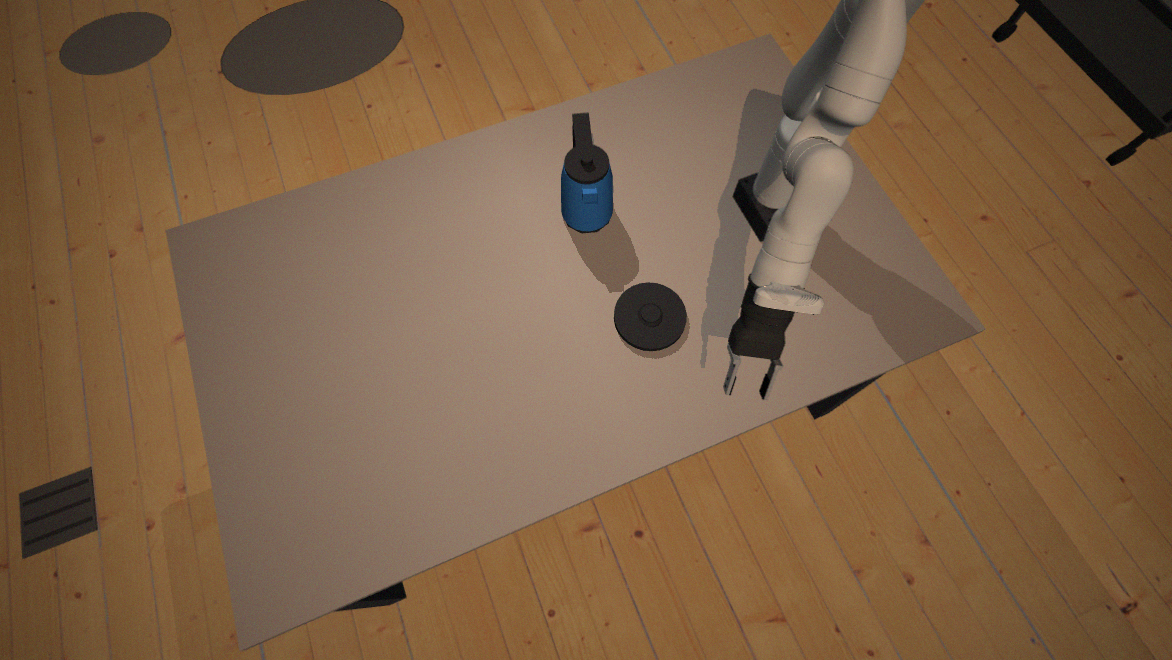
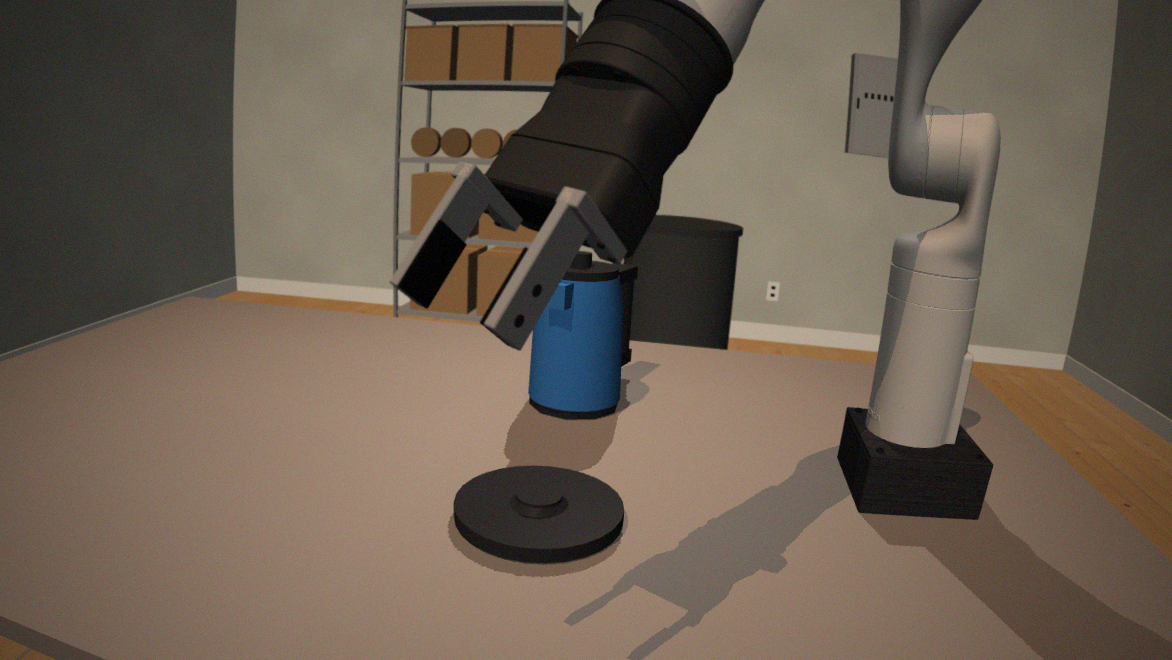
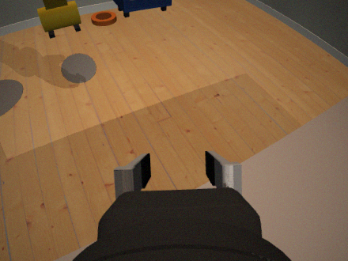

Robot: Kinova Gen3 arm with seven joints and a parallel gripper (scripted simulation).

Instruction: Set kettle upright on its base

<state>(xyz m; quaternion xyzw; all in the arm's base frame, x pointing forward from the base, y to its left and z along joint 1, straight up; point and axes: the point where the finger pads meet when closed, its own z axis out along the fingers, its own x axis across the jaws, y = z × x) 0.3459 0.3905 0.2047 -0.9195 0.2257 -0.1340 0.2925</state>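
Note:
A blue kettle [image 1: 587, 209] [image 2: 575, 360] with a black lid stands upright on the table, apart from its base. Its black handle [image 1: 581, 131] points to the back in the top view. The round black base [image 1: 631, 327] [image 2: 483, 520] lies flat nearer the front, with its stud [image 1: 650, 313] [image 2: 538, 496] facing up and uncovered. My gripper [image 1: 747, 390] [image 2: 464, 315] [image 3: 178, 164] is open and empty. It hangs in the air to the right of the base in the top view. The ring under the kettle is hidden. Neither kettle nor base shows in the wrist view.
The table top [image 1: 393, 368] [image 2: 246, 459] [image 3: 308, 178] ends close to the gripper's side in the top view. The arm's black mounting block [image 2: 918, 483] stands at the right of the exterior view. A shelf rack [image 2: 399, 204] and a dark bin [image 2: 688, 286] stand beyond the table.

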